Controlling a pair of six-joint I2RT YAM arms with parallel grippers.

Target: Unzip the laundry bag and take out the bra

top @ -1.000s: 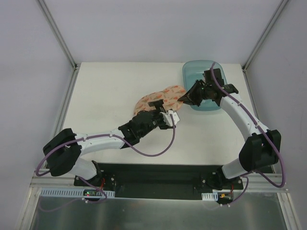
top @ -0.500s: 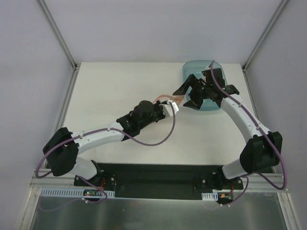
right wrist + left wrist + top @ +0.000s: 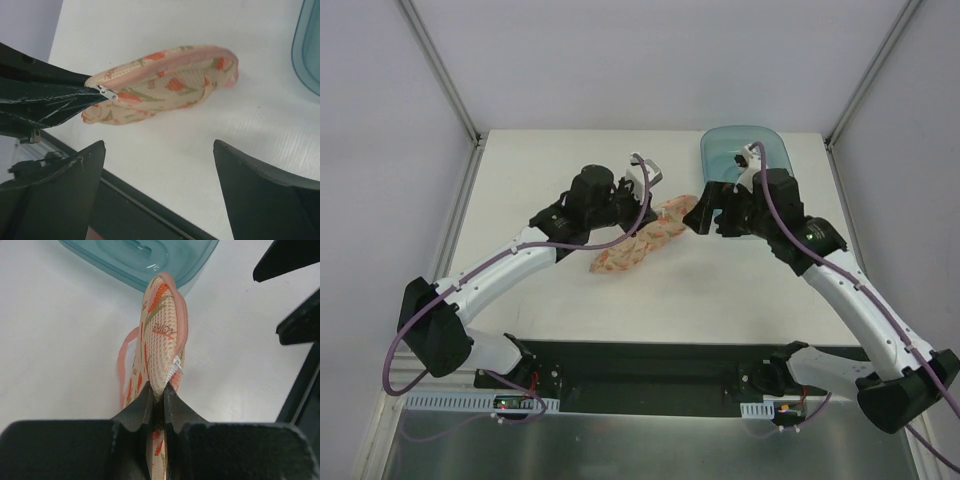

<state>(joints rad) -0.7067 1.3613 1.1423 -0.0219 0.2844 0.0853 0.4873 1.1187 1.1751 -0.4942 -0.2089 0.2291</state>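
One laundry bag [image 3: 161, 335] edge sits clamped in left gripper [image 3: 157, 392].

The laundry bag [image 3: 642, 240] shows as a long, narrow shape near the middle of the white surface [image 3: 520, 170]. It slants from the near left toward the far right corner. The left pincer [image 3: 632, 205] meets the bag at its far edge, and its jaws cannot be seen from above. The right pincer [image 3: 708, 218] stands just beside the right end of the bag, with its jaws apart. A teal plastic basin [image 3: 735, 150] sits at the far right corner.
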